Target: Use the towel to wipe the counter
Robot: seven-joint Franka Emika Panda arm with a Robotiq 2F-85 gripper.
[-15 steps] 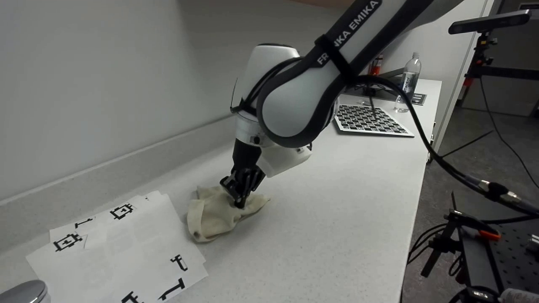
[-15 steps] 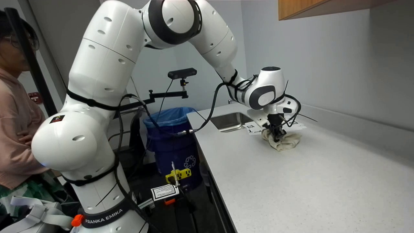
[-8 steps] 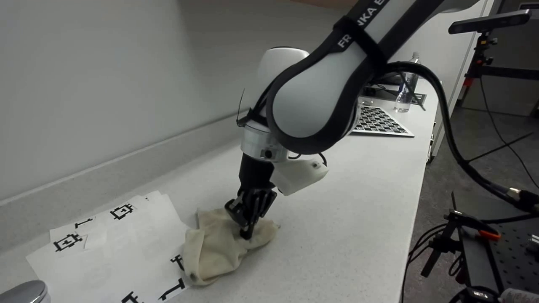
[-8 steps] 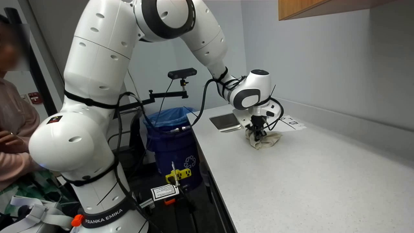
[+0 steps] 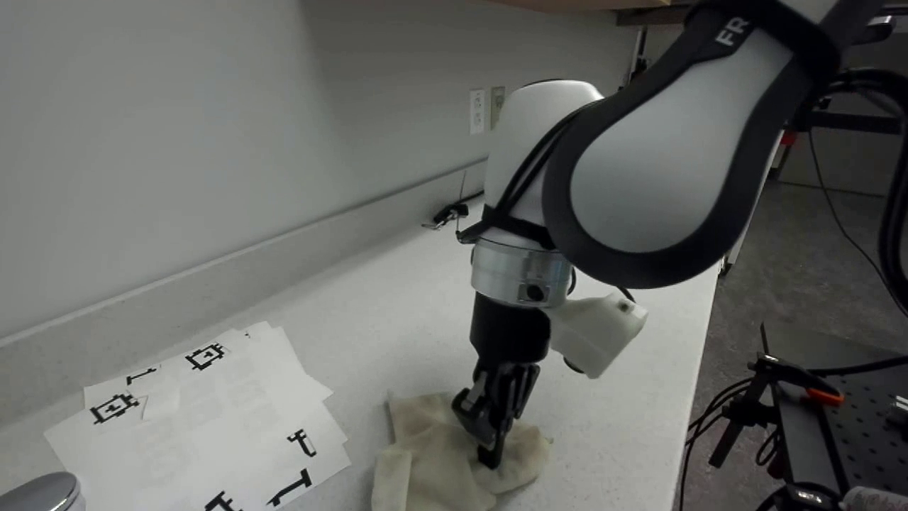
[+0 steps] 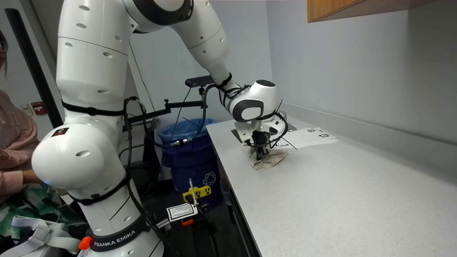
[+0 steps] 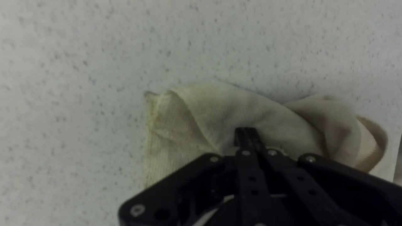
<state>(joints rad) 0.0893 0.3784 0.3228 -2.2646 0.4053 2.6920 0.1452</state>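
The towel [image 5: 431,461] has been shifted across the desk [image 6: 332,203] by the fully closed gripper [image 7: 246,129]; whether it is pinched cannot be told. Wiping is judged underway, with more left.

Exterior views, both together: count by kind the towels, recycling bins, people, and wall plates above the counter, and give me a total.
Towel: 1
Recycling bin: 1
Person: 1
Wall plates: 2
Total: 5

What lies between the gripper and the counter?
The towel: in an exterior view, its folds lie on the counter, beneath the tip of the gripper.
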